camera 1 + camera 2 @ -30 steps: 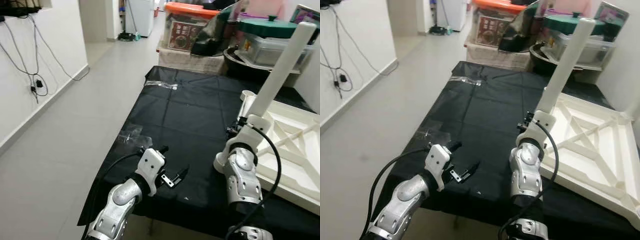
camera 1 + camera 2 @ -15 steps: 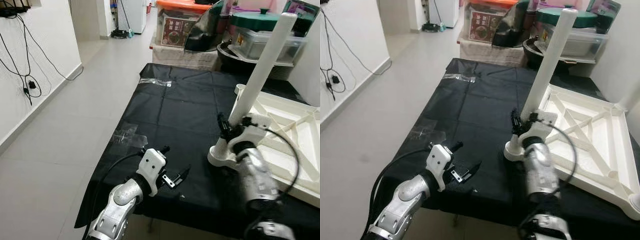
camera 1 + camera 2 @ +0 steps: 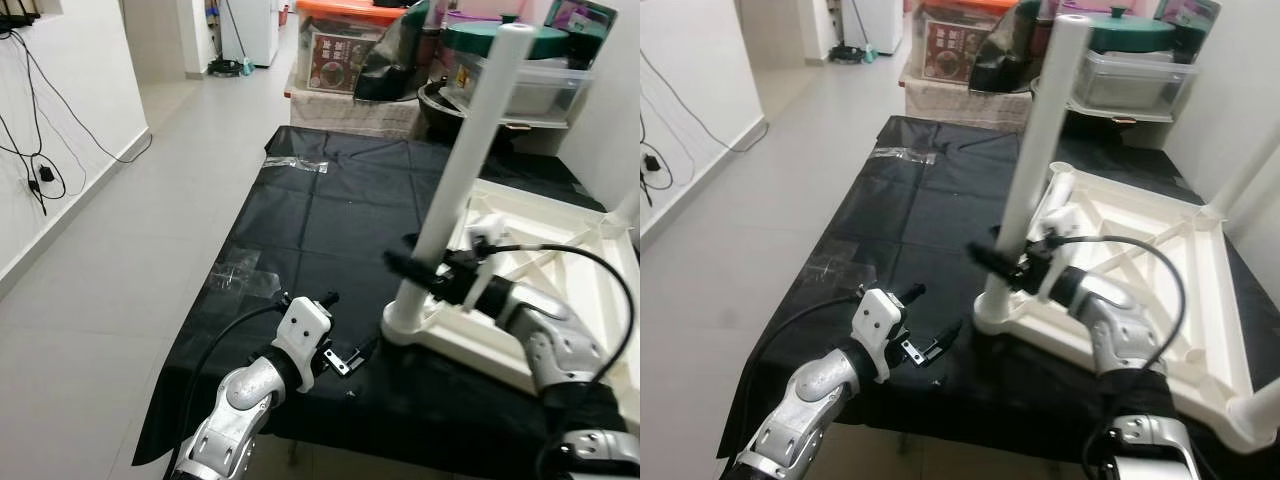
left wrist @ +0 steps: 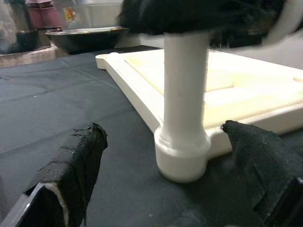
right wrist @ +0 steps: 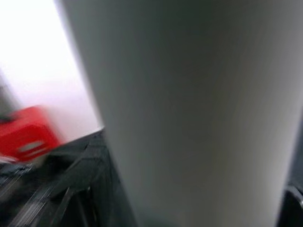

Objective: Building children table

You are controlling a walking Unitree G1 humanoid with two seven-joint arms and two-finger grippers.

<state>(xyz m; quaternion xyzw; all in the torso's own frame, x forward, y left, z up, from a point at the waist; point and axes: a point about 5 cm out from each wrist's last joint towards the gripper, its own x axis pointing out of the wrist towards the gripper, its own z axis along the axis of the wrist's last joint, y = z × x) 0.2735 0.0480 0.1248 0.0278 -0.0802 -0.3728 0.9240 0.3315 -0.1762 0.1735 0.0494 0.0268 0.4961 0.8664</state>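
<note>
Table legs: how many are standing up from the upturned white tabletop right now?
2 clearly: one leg at the tabletop's near-left corner, with the right gripper at it, and another at the far-right corner. More may be out of frame.

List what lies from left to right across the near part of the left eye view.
Wall cables → left gripper → white table leg → right gripper → upturned white tabletop.
</note>
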